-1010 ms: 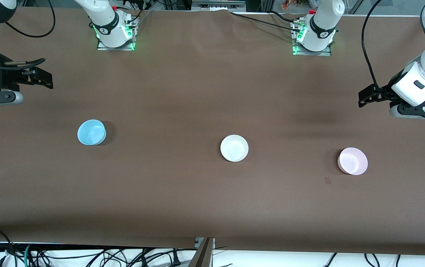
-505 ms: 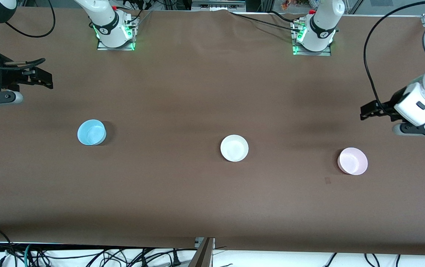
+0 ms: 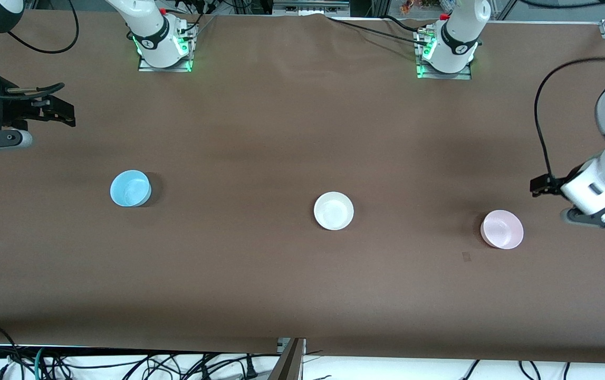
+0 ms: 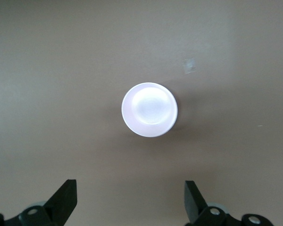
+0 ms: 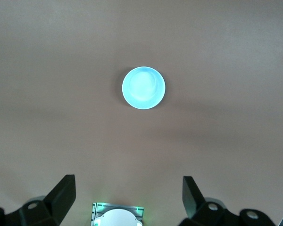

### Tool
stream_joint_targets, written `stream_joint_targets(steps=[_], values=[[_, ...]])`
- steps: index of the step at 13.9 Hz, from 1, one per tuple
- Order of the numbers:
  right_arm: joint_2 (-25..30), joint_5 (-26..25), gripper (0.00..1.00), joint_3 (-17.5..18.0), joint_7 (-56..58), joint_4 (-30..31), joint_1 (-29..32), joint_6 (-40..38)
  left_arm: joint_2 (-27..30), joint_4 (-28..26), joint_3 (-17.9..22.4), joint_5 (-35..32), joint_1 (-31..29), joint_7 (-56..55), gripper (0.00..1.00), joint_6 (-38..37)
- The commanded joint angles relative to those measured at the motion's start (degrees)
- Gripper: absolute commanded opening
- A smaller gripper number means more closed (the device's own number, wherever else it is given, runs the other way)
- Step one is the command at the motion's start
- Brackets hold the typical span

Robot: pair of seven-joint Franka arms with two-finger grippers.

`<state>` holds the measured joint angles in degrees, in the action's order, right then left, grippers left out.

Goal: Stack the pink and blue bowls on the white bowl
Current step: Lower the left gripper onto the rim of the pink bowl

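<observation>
The pale pink bowl (image 3: 501,229) sits on the brown table toward the left arm's end. The white bowl (image 3: 334,211) sits mid-table. The light blue bowl (image 3: 130,188) sits toward the right arm's end. All are upright and apart. My left gripper (image 3: 538,186) is open and empty, in the air over the table beside the pink bowl. Its wrist view shows the pink bowl (image 4: 149,109) ahead of the open gripper (image 4: 129,202). My right gripper (image 3: 67,113) is open and empty and waits at the table's end. Its wrist view shows the blue bowl (image 5: 143,87) past the gripper (image 5: 127,197).
The arm bases (image 3: 164,50) (image 3: 445,58) stand along the table's back edge. A small tape mark (image 3: 466,257) lies beside the pink bowl, nearer to the front camera. Cables hang below the front edge (image 3: 175,364).
My left arm has swung down the front view, bringing its gripper nearer to the pink bowl. The right arm and the three bowls have not moved.
</observation>
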<state>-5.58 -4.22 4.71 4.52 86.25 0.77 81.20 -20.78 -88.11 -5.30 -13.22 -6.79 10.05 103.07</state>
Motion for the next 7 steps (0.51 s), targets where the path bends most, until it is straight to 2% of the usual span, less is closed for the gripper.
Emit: stream_joint_targets(steps=[1,4,7], values=[[-0.7,1.1,1.0,0.1,0.4,-1.4,0.5,-0.3,-7.5,2.4,-0.2,-2.6,-2.3,8.3,1.0,6.3],[-0.7,1.1,1.0,0.1,0.4,-1.4,0.5,-0.3,-12.7,2.3,-0.2,-2.1,-3.6,19.6,1.0,13.6],[-0.7,1.1,1.0,0.1,0.4,-1.4,0.5,-0.3,-16.3,2.2,-0.3,-2.0,-3.7,26.0,1.0,14.1]])
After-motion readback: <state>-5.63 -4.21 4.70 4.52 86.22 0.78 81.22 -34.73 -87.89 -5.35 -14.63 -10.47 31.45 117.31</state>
